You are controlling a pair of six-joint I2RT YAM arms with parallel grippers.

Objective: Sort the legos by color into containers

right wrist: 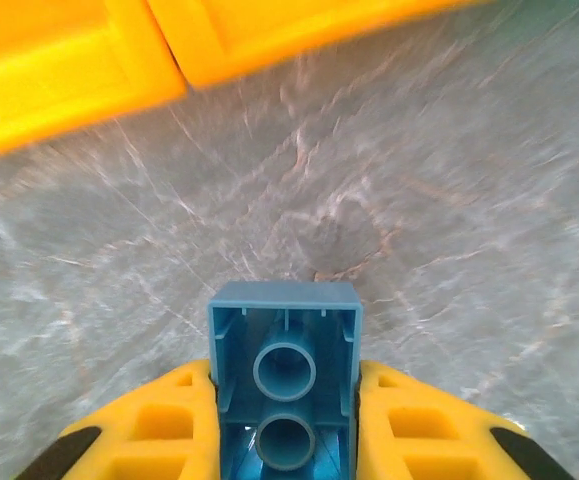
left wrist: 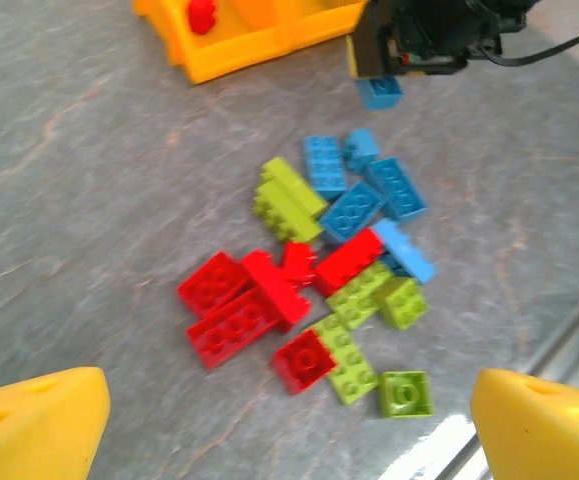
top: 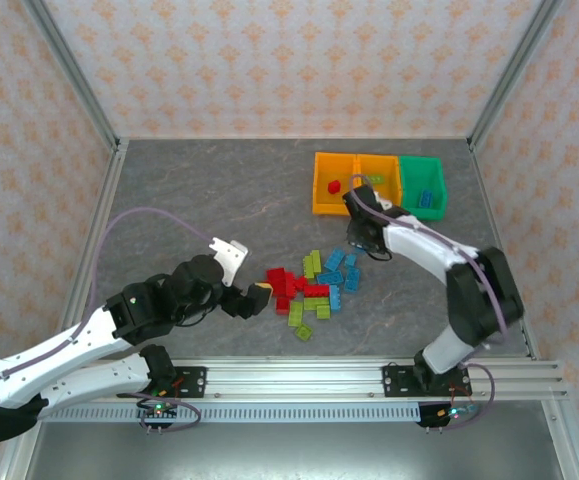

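Observation:
A loose pile of red, lime green and blue legos (top: 314,285) lies mid-table; in the left wrist view the red ones (left wrist: 239,305) sit nearest, the blue ones (left wrist: 369,195) farther off. My left gripper (top: 246,275) hovers open just left of the pile, its yellow fingertips (left wrist: 34,420) spread wide with nothing between them. My right gripper (top: 359,238) is above the table between the pile and the containers, shut on a blue brick (right wrist: 284,370) seen from its hollow underside. Two orange containers (top: 317,185) (top: 377,158) and a green one (top: 441,185) stand side by side at the back right.
One red brick (top: 335,186) lies in the left orange container, a green piece (top: 374,180) in the middle one, blue bricks (top: 426,197) in the green one. Metal posts and patterned walls edge the grey table (top: 199,200). A rail (top: 369,375) runs along the near edge.

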